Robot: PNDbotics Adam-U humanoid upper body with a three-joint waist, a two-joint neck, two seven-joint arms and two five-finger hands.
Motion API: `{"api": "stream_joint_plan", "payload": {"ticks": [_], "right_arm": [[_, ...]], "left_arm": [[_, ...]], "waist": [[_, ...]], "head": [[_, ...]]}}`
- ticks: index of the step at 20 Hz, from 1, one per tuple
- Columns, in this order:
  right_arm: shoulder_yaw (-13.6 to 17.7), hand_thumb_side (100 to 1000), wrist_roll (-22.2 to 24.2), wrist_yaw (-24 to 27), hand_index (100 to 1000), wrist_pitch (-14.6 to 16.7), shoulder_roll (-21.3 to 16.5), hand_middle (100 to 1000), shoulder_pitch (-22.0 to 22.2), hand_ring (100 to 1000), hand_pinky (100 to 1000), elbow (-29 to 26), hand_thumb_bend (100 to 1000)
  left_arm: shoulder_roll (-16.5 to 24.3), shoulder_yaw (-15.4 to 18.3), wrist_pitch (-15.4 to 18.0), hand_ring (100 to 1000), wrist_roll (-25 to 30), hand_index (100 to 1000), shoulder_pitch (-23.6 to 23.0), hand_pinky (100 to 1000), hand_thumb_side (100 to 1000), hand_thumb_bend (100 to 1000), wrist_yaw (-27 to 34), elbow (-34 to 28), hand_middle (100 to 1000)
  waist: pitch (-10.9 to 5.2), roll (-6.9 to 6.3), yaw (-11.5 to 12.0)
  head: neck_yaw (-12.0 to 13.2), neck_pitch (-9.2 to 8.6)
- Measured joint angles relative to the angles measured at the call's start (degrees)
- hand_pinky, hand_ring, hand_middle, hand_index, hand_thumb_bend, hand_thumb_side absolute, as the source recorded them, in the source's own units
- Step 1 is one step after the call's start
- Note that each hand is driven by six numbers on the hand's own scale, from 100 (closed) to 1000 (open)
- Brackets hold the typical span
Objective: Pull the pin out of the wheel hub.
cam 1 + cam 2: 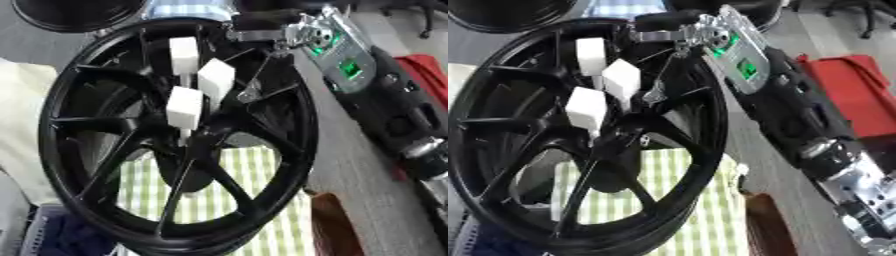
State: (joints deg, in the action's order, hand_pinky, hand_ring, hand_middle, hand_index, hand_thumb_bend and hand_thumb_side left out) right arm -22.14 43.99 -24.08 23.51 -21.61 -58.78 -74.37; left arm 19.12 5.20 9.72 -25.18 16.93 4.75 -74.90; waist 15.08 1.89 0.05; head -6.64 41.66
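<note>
Checked cloth (254,210) lies nearest, under the black wheel (79,165) lying flat, with three white pins (185,107) sticking out of its hub. Farther up, my right hand (677,31) reaches the wheel's top edge; I cannot tell whether its fingers grip anything.

Black wheel hub (96,150), white pins (185,107), green-and-white checked cloth (684,200), red box (859,95)

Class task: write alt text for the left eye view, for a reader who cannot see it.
A black spoked wheel lies flat with three white block-headed pins clustered at its hub. The robot's right hand reaches in from the upper right, by the top of the rim. Green-checked cloth shows behind the spokes.
</note>
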Motion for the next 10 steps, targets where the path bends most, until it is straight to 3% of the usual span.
{"api": "stream_joint_plan", "payload": {"ticks": [10], "right_arm": [[-0.32,191,0.10,0.00,718,-0.10,-0.36,614,-0.59,698,749,0.02,434]], "left_arm": [[-0.01,-0.06,-0.09,636,0.09,753,0.09,721,634,303,-0.09,0.35,535]], "waist": [[-0.19,0.11,0.01]], "head": [[-0.76,-0.48]]}}
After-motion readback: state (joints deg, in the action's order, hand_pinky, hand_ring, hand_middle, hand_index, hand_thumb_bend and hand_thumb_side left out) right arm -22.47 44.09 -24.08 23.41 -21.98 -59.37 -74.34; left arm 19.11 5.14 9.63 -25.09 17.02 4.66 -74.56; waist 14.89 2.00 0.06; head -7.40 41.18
